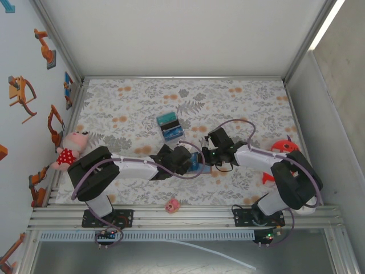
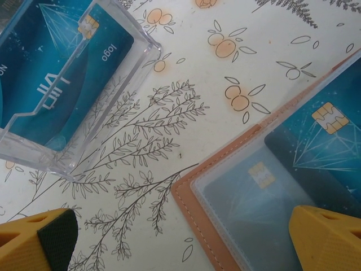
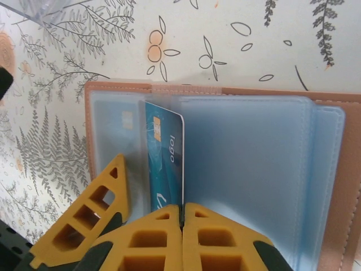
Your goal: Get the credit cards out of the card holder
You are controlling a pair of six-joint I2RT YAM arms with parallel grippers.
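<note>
- Near the middle of the floral table [image 1: 239, 97], a touch toward five o'clock, the card holder [image 3: 248, 169] lies open between my two arms, with its pale blue pockets facing up.
- What worries me is that only one finger pins it down. Pocket friction could lift or drag the holder along with the card, or the thin plastic could slip out of the pinch.
- At eleven o'clock from the holder and apart from it, a clear plastic box [image 2: 135, 62] has a teal card [image 2: 62, 84] in it.
- The right gripper [image 3: 182, 217] is clamped on one credit card [image 3: 166, 152], which stands on edge. I cannot tell whether its far end has cleared the pocket.
- A second card [image 3: 127, 121] sits in the pocket at nine o'clock of that one.
- The left gripper [image 2: 180, 226] has its fingers wide apart, one resting on the holder's left pocket, gripping nothing.
</note>
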